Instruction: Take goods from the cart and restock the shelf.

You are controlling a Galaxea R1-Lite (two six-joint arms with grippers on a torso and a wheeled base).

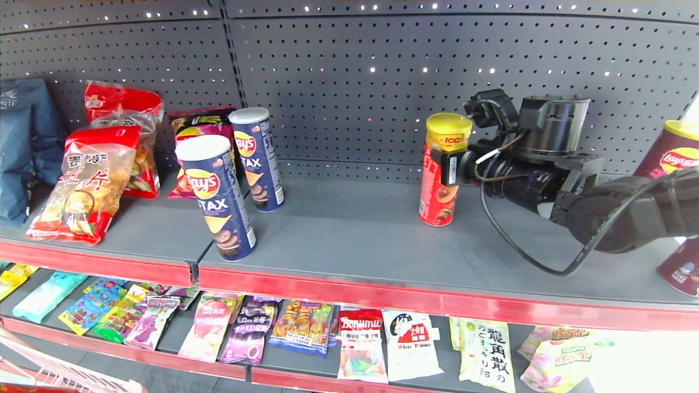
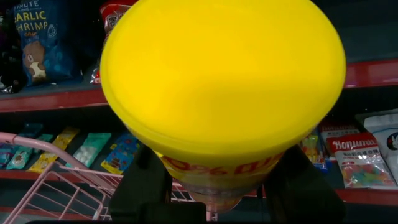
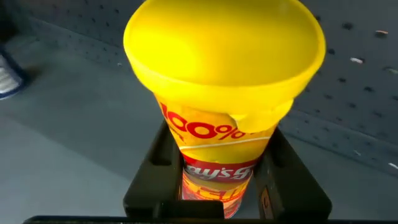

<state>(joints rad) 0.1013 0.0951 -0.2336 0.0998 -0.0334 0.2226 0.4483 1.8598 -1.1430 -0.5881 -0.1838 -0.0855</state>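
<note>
Shelf (image 1: 349,240), a grey metal board with a red front lip and a perforated back panel (image 1: 355,82), has a lower tier lined with flat sweet packets (image 1: 306,327). On the board stand glossy crisp bags (image 1: 87,180) at the left, two tall blue tubes (image 1: 218,196), and near the middle an upright red tube (image 1: 437,202) with a yellow plastic lid. The right claw (image 1: 445,166) is clamped on its upper part. The left claw (image 2: 217,199) seems clamped on a second yellow-lidded tube (image 2: 224,81), with the pink wire cart (image 2: 56,186) beyond.
</note>
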